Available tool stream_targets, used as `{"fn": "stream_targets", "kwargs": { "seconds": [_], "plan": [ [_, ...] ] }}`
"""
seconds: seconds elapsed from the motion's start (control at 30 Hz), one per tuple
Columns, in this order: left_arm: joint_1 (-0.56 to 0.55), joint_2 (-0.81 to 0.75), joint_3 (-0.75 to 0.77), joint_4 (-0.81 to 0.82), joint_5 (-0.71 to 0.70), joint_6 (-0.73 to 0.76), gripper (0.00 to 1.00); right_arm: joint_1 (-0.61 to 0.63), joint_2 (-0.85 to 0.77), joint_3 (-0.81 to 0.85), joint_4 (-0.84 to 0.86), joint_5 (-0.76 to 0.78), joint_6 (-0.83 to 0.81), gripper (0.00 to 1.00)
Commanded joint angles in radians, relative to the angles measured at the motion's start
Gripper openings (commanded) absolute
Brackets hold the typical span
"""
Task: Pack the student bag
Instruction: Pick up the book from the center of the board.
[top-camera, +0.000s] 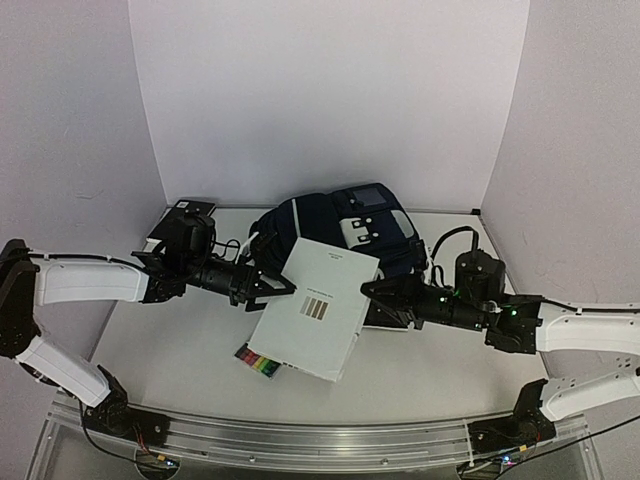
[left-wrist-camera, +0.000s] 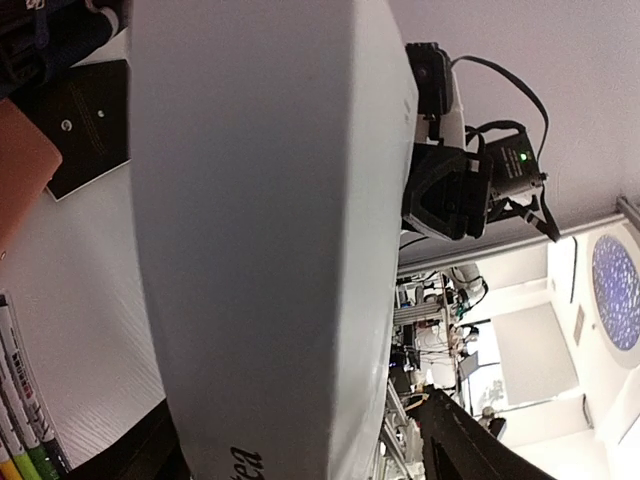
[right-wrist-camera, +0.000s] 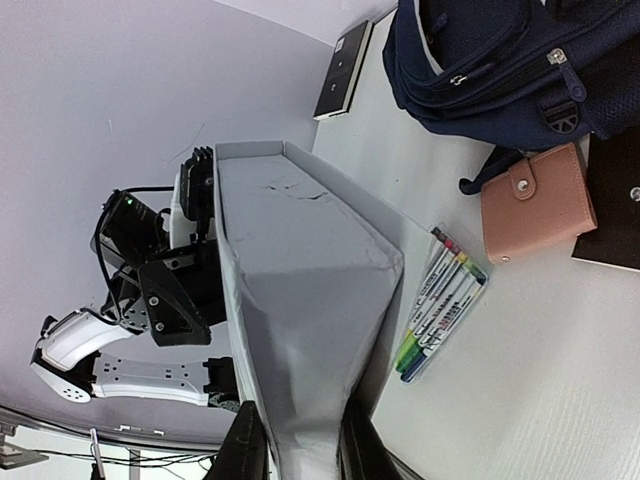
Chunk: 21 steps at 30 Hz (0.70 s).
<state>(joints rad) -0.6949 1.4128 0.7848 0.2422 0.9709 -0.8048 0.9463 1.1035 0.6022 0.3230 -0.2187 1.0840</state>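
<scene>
Top external: student bag (top-camera: 330, 222) beyond right end effector (top-camera: 369, 289).

student bag (top-camera: 300, 215): we see matt navy woven cloth.
white book (top-camera: 318, 305): we read its cover as smooth matt paper.
wallet (right-wrist-camera: 530, 205): smooth pink leather-like skin.
markers (right-wrist-camera: 440, 305): glossy plastic.
worktop (top-camera: 430, 360): matt white, faintly grained.
rail (top-camera: 320, 435): brushed metal.

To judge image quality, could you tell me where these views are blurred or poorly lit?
Left wrist: the white book fills the frame, soft and out of focus. Right wrist: the book's page edges are shadowed grey, the markers sharp. Top external: evenly lit, no blur.
</scene>
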Motion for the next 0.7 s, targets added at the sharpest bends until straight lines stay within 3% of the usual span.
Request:
{"fn": "stream_targets", "kwargs": {
  "seconds": [0.0,0.1,0.17,0.3,0.37,0.5,0.67],
  "plan": [
    [-0.003,0.002,-0.027,0.2,0.1,-0.078,0.65,0.005,0.027,0.047,0.106,-0.018,-0.014,0.0],
    [-0.002,0.013,-0.034,0.217,0.09,-0.091,0.49,0.005,0.052,0.059,0.105,-0.018,-0.026,0.0],
    [-0.001,0.013,-0.041,0.226,0.07,-0.097,0.45,0.006,0.063,0.062,0.104,-0.009,-0.035,0.02],
    [0.016,0.007,-0.032,0.181,0.01,-0.098,0.34,0.005,0.064,0.077,0.071,0.042,-0.072,0.16],
    [0.033,-0.001,-0.024,0.159,-0.016,-0.106,0.29,0.005,0.068,0.104,0.021,0.072,-0.108,0.29],
    [0.1,-0.022,-0.002,0.113,-0.05,-0.133,0.27,0.005,0.105,0.209,-0.116,0.127,-0.213,0.75],
    [0.261,-0.053,0.079,-0.022,-0.081,-0.113,0.26,0.003,0.211,0.422,-0.333,0.272,-0.38,0.94]
  ]
}}
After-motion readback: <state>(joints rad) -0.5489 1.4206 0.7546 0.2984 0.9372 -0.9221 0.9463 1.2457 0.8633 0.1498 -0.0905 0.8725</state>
